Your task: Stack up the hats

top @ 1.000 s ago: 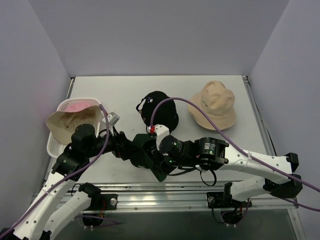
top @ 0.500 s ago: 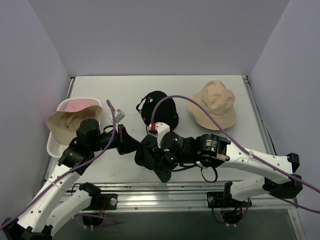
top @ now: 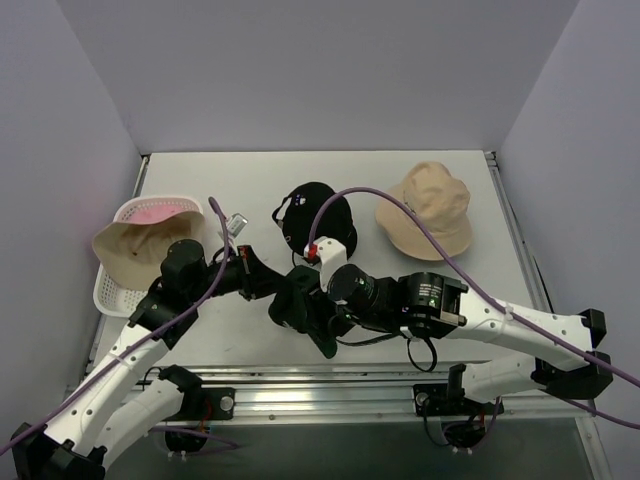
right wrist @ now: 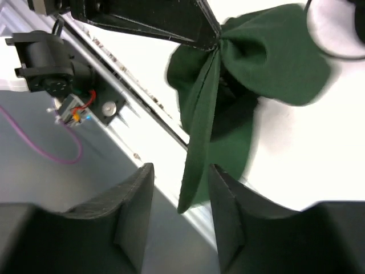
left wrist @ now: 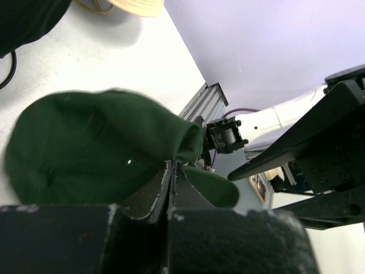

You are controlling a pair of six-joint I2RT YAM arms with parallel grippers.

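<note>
Cloth of the dark green cap (left wrist: 102,148), near the black cap (top: 338,225), sits pinched in my left jaws, right jaws spread.

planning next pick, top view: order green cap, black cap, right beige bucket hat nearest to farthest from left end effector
1. green cap, held in the left end effector
2. black cap, centre back
3. beige bucket hat, far right

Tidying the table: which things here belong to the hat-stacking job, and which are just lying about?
Job: dark green cap, black cap, beige bucket hat at right, beige hat on the basket, pink hat.
Lying about: white basket.
</note>
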